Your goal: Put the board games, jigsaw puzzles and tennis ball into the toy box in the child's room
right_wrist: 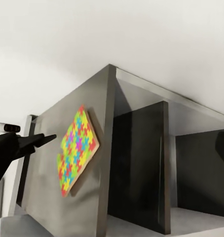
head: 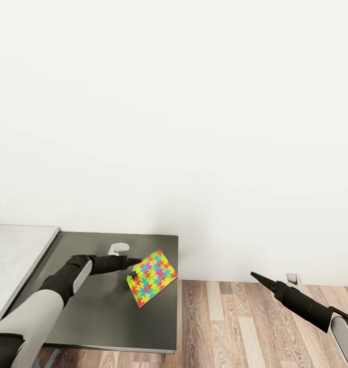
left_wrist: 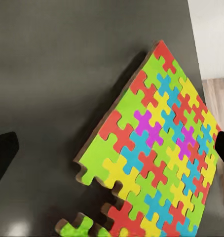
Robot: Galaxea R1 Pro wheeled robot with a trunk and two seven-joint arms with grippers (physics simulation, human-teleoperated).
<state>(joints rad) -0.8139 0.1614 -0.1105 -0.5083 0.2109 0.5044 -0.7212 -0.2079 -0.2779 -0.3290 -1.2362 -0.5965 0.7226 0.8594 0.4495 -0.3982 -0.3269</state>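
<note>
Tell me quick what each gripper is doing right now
Left gripper: open, fingers either side of the puzzle on the dark cabinet top, not gripping it.
Right gripper: looks open, empty, over the floor.

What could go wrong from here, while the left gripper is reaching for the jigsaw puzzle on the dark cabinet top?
1. The jigsaw puzzle lies close to the corner of the dark cabinet top; a push from the left gripper might slide it off to the wood floor.
2. The puzzle looks thin and flat, so the open fingers may fail to get under its edge.
</note>
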